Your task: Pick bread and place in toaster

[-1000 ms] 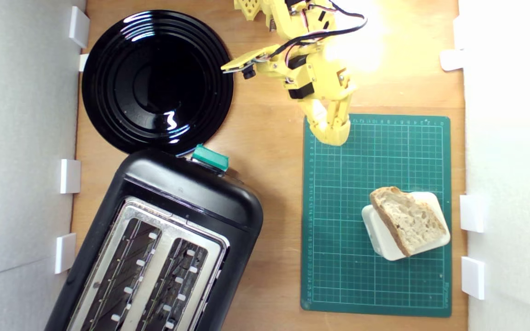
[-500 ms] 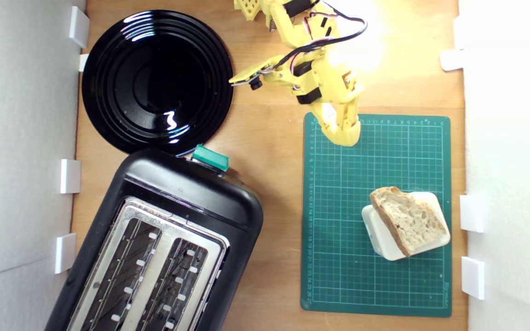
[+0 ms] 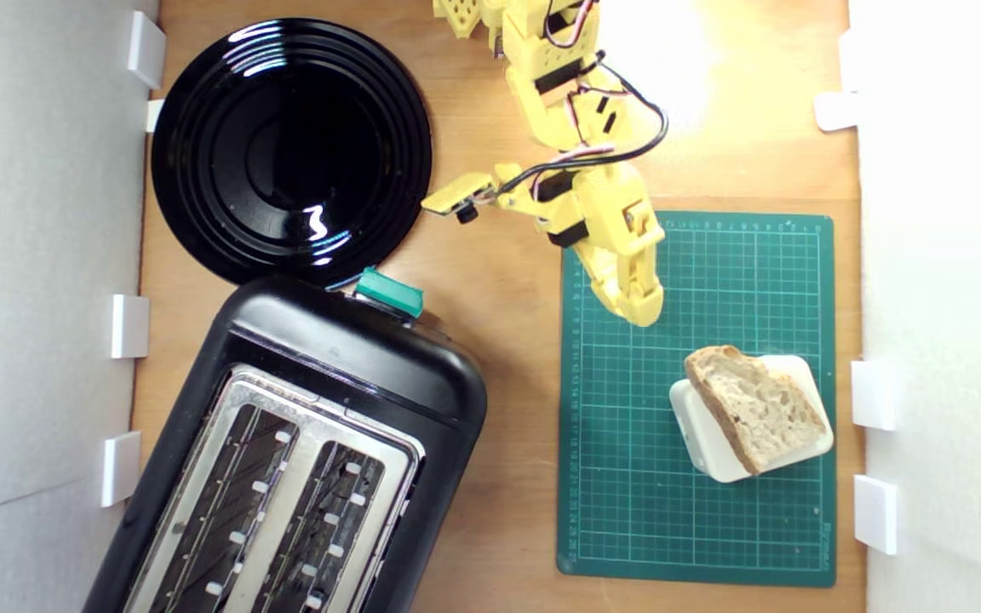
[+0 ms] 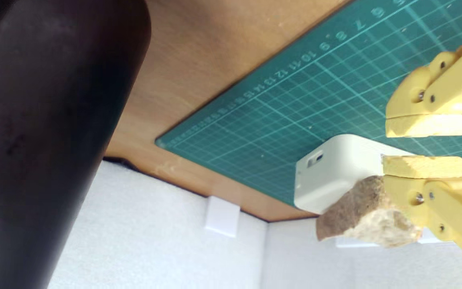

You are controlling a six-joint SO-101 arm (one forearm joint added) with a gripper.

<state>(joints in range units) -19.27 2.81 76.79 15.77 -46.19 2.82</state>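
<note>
Yellow gripper hangs over the green mat, its jaws only narrowly apart and holding nothing. The bread lies a little further on, tilted on top of a white block near the exterior view's right edge of the mat, with its crust overhanging the block.

I think the main risk is the grasp itself. The gap between the jaws looks too small for such a thick slice, so if they do not widen first, a fingertip may push the bread off the block. The slice rests loosely and tilted, so a touch from the side could also make it slide or turn. Its crumb is soft and full of holes, and a hard squeeze may crush or tear it.

The toaster stands well apart, on the exterior view's left, with both slots open upward. A black plate lies just behind it. Nothing stands between gripper and bread, but the carry must rise above the toaster's body.
</note>
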